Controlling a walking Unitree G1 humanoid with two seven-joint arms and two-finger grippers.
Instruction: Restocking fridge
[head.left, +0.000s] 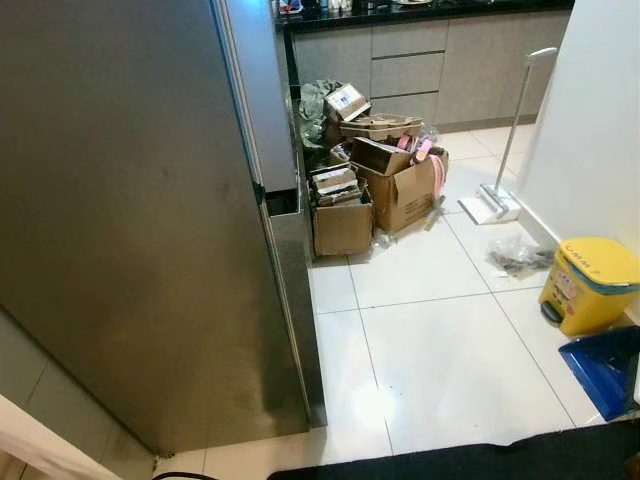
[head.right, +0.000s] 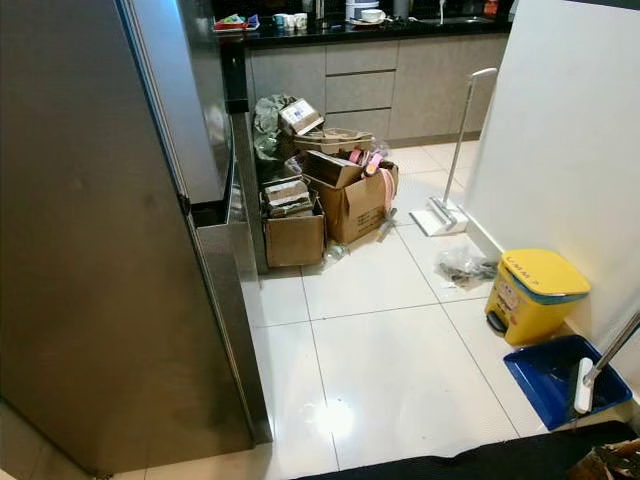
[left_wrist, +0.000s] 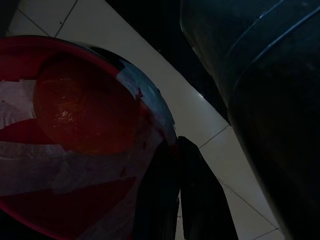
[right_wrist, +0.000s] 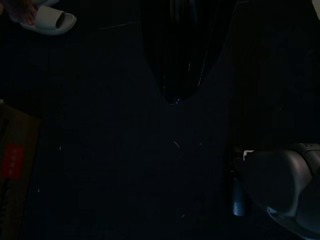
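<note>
The robot stands by the fridge (head.left: 130, 220), big and grey, on its left with the door shut. The left gripper (left_wrist: 175, 195) has its fingers closed on the rim of a red bowl (left_wrist: 75, 145) with a round red thing inside. I cannot tell if the right gripper is open. Next, I think, it must open the fridge door

Pile of open cardboard boxes (head.left: 372, 185) on white tile floor (head.left: 430, 350), just beside grey cabinets (head.left: 430, 65) w/ dark tabletop (head.left: 420, 12); mop (head.left: 505, 150) leaning on white wall (head.left: 590, 130); crumpled plastic bag (head.left: 518, 256) near yellow pedal bin (head.left: 590, 284); blue dustpan (head.left: 606, 368) just beside bin; white slipper (right_wrist: 50, 20) in rt wrist view.
</note>
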